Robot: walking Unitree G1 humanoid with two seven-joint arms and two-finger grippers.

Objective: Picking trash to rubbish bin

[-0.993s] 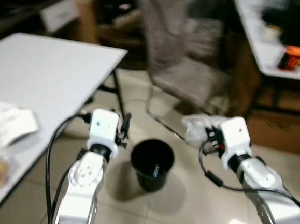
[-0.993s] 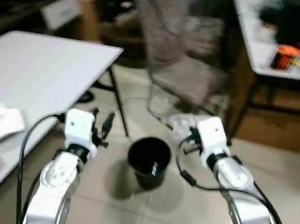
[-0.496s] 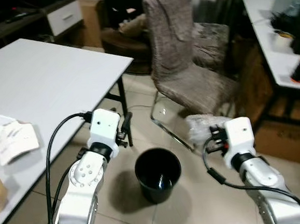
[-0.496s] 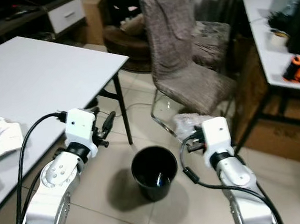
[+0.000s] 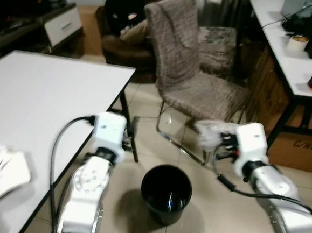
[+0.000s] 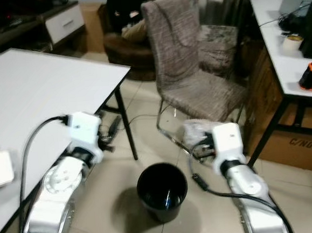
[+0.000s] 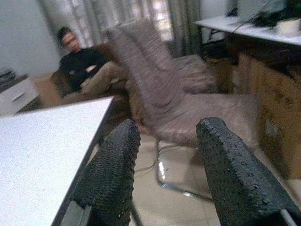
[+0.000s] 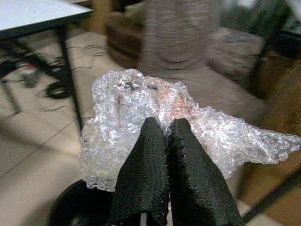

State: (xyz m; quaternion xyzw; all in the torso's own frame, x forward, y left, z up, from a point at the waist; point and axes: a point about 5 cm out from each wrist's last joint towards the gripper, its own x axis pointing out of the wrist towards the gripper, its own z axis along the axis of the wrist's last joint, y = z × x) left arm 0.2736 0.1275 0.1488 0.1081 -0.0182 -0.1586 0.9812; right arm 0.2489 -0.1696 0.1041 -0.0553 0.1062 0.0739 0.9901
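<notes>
A black round rubbish bin (image 5: 166, 192) stands on the tiled floor between my two arms. My right gripper (image 8: 165, 134) is shut on a crumpled piece of clear bubble wrap (image 8: 141, 120), held above the floor to the right of the bin and a little beyond it; the same bubble wrap (image 5: 208, 131) shows ahead of the right wrist in the eye views. My left gripper (image 7: 164, 143) is open with nothing between its fingers, raised left of the bin near the table corner (image 5: 128, 71).
A white table (image 5: 41, 98) with papers (image 5: 3, 169) is on my left. A grey fabric chair (image 5: 190, 65) stands just beyond the bin. A person (image 5: 129, 13) sits in an armchair farther back. A second desk (image 5: 296, 40) and a cardboard box (image 5: 302, 148) are on the right.
The whole view has shifted as the camera moved, and the bin now sits lower in the picture. Both arms have moved with the camera; the right gripper still holds the bubble wrap.
</notes>
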